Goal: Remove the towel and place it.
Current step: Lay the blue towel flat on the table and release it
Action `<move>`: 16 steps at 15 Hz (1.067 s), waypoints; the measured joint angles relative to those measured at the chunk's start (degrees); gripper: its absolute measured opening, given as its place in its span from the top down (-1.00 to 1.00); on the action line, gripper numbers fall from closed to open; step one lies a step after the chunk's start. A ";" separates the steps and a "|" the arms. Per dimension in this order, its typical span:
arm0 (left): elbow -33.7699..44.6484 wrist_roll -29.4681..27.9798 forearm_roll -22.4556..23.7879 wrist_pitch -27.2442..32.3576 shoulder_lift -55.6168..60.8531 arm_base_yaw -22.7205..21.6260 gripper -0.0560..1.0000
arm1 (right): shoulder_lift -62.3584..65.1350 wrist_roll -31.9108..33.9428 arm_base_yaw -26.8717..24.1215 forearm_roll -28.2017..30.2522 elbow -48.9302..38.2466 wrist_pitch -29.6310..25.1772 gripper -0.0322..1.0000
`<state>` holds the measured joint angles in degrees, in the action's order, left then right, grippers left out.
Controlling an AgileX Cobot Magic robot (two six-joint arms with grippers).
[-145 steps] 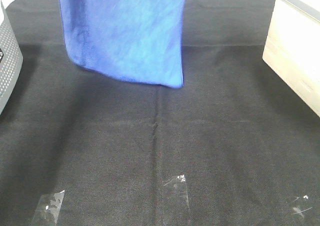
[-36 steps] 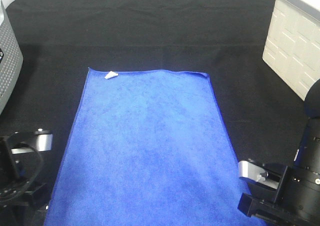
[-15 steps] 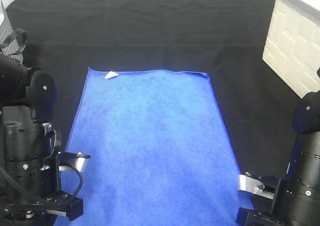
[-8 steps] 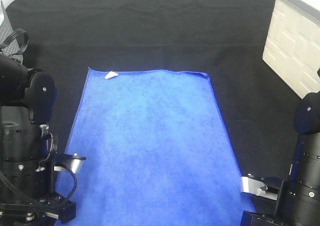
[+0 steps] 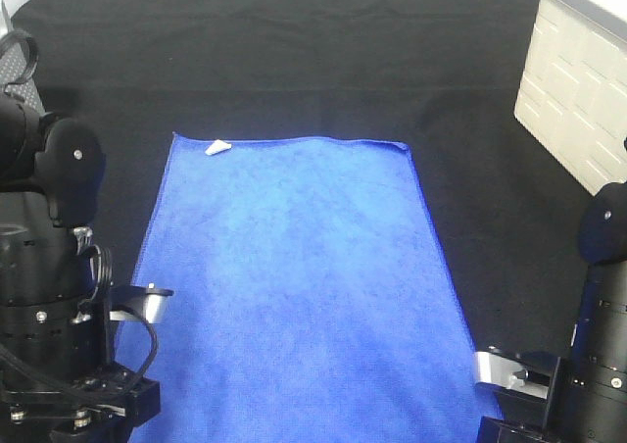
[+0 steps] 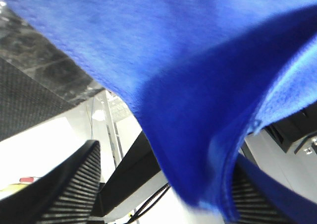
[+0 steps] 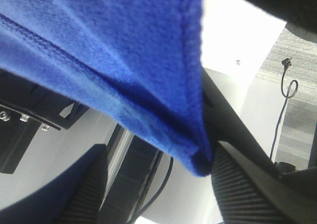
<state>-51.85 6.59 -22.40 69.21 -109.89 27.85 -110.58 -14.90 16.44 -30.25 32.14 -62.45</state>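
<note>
Seen from above, the blue towel (image 5: 294, 286) lies flat on the black table cloth (image 5: 294, 61); the left wrist view shows the left gripper (image 6: 163, 194) spread apart with a towel corner between its fingers; the right wrist view shows the right gripper (image 7: 163, 192) likewise.

Towel (image 5: 294, 286): matt, fluffy microfibre cloth w/ stitched hem. Worktop (image 5: 294, 41): matt woven cloth cover, sl. rough.
</note>
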 joint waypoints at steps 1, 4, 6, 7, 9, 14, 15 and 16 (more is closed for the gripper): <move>0.00 -0.57 0.00 0.06 0.17 0.17 -0.23 | 0.00 0.00 0.00 0.00 0.00 -0.40 -0.22; 2.06 -1.20 0.17 0.11 0.17 0.23 -0.23 | 0.00 0.00 0.00 -0.80 0.00 -1.43 -0.22; 2.58 -1.20 0.11 0.29 0.17 0.23 -0.23 | 0.06 0.00 0.00 -1.20 0.00 -1.83 -0.22; 2.58 -1.20 0.11 0.29 0.17 0.23 -0.23 | 0.06 0.00 0.00 -1.20 0.00 -1.83 -0.22; 2.58 -1.20 -0.06 0.29 0.29 0.23 -0.23 | 3.32 0.00 0.00 -1.43 -0.11 -1.89 -0.22; 2.64 -2.52 -1.03 0.40 9.91 0.23 -0.23 | 18.79 2.29 0.00 -2.69 -0.29 -4.70 -0.22; 2.64 -3.21 -1.03 0.40 11.34 0.23 -0.23 | 20.68 3.21 0.00 -3.15 -0.29 -6.07 -0.22; 2.69 -3.50 -1.03 0.40 12.66 0.23 -0.23 | 22.17 4.01 0.00 -3.15 -0.29 -6.65 -0.22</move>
<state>-49.16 3.09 -23.43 69.61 -97.23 28.07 -88.41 -10.89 16.44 -33.40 31.86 -69.10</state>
